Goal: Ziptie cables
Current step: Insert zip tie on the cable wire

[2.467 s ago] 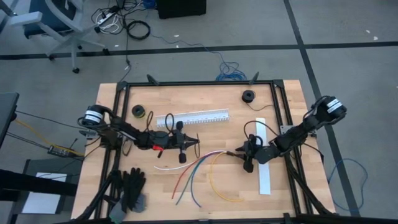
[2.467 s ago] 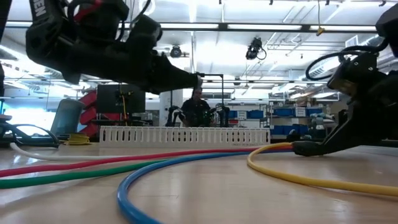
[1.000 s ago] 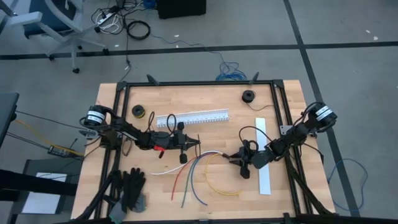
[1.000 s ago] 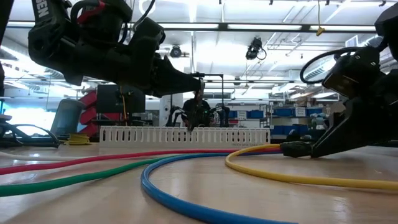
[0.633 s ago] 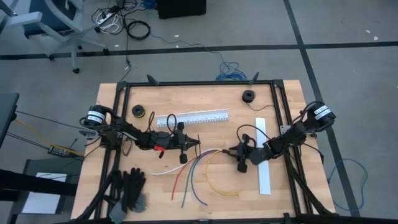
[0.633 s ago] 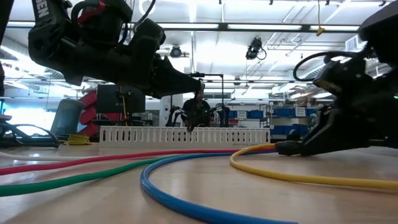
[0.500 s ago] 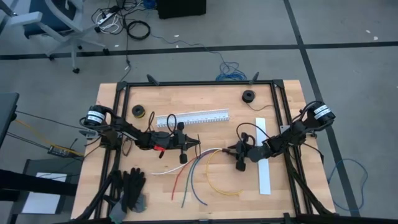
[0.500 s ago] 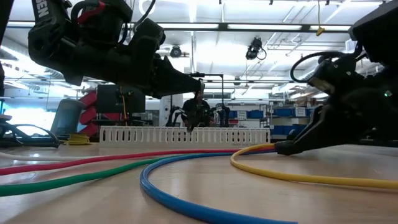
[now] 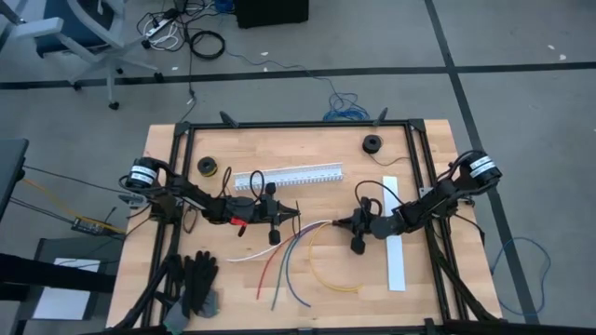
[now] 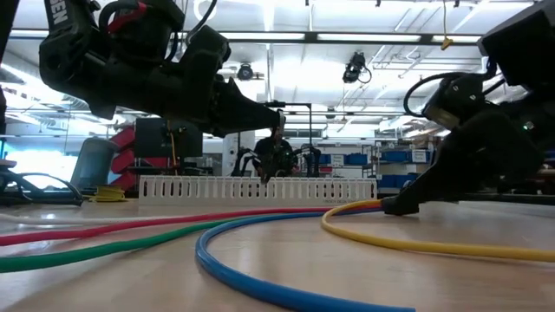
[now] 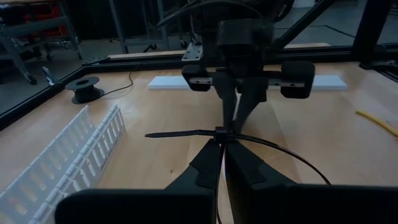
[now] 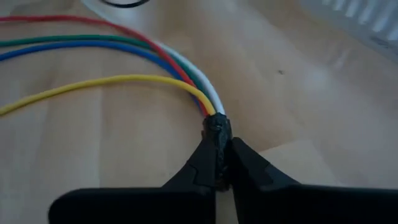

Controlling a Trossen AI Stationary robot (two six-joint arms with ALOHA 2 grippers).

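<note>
right gripper pinching cables (wrist view only)

You are looking at a pale wooden counter edged by a black metal frame. On it the cables fan out toward the near edge: red, green, blue, yellow and white, their ends gathered near the middle. A long white slotted channel lies toward the far side, with a small dark spool beside its left end and another spool near the far right corner. A flat white strip lies on the right. A pair of black gloves sits at the near left corner.
</note>
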